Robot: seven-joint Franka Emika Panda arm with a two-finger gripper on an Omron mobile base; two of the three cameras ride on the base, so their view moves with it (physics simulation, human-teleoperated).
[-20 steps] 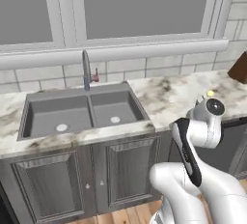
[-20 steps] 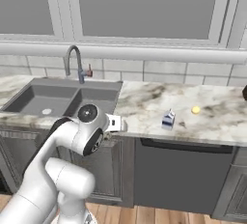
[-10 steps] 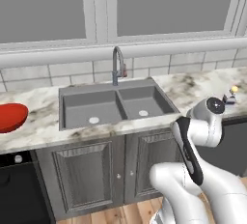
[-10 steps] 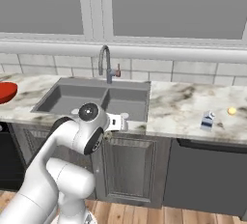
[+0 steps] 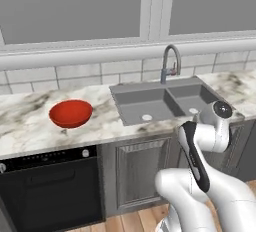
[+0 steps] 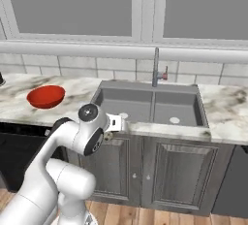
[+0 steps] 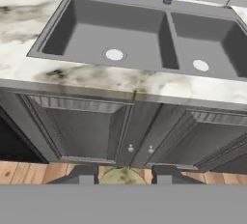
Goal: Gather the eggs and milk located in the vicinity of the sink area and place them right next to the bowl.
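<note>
In the hand view my gripper (image 7: 123,173) is shut on the pale-yellow egg (image 7: 123,177), which sits between the two dark finger tips. The right base view shows the gripper (image 6: 109,133) held in front of the counter edge, just below the sink's left basin, with the egg (image 6: 107,136) in it. The grey double-basin sink (image 5: 170,101) (image 6: 150,105) (image 7: 144,30) has a curved faucet (image 5: 170,62) (image 6: 156,66). The red bowl (image 5: 70,113) (image 6: 46,96) rests on the marble counter, left of the sink. The milk is out of view.
Grey cabinet doors (image 7: 82,126) (image 6: 169,168) stand under the sink. A black appliance front (image 5: 50,181) sits below the bowl. A tiled backsplash and windows run behind the counter (image 5: 25,121). Below is a wooden floor (image 6: 145,214).
The base has driven left along the counter, so the whole scene has shifted right. The red bowl has come into view and the milk carton has passed out of it. The gripper's hold is unchanged.
</note>
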